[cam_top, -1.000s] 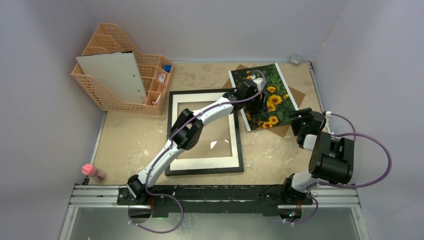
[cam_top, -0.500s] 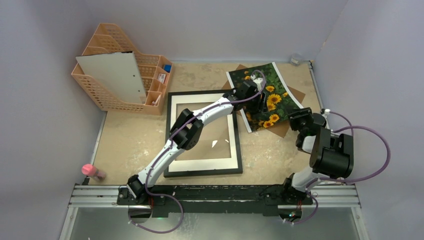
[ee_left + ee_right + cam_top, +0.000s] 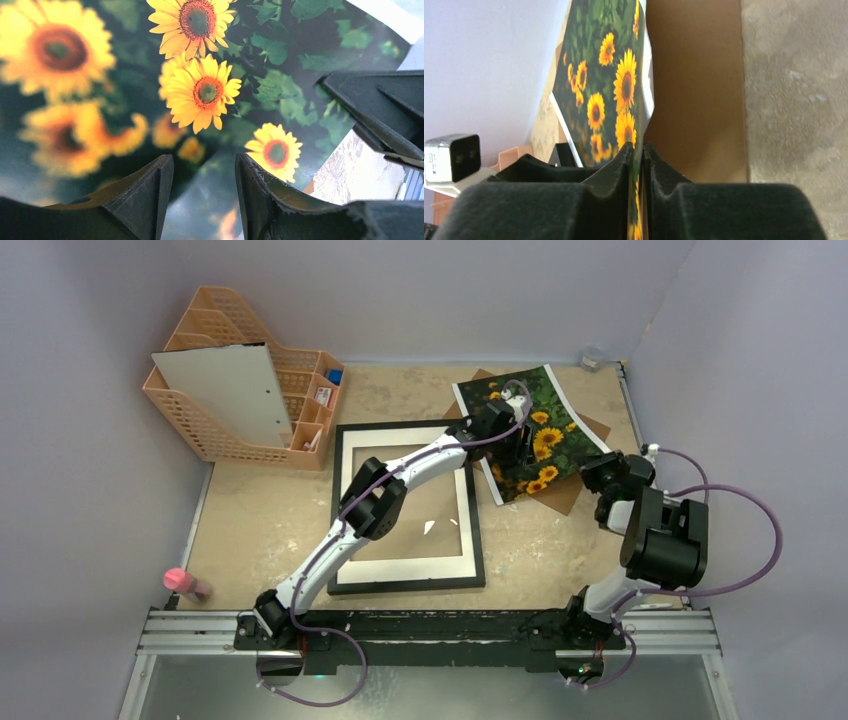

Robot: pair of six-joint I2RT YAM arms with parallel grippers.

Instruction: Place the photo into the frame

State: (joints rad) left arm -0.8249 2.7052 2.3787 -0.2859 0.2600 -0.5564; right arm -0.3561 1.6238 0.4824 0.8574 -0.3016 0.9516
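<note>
Sunflower photo pinched by the right tool, left tool released above it

The right tool (image 3: 636,156) is clenched on the near edge of the photo (image 3: 555,410), the print running edge-on up between its fingers and bowing slightly over the brown backing board (image 3: 694,90) that lies on the tabletop (image 3: 794,100). The left tool (image 3: 202,197) stands over the middle of the photo with its fingers parted and sunflowers showing in the gap; whether the tips touch the print cannot be told. The photo sits at the far right of the tabletop, skewed, just beside the top right corner of the frame (image 3: 400,586). The frame lies flat with a white mat inside it, and the left arm reaches across it. An orange basket organiser (image 3: 200,430) stands at far left.
</note>
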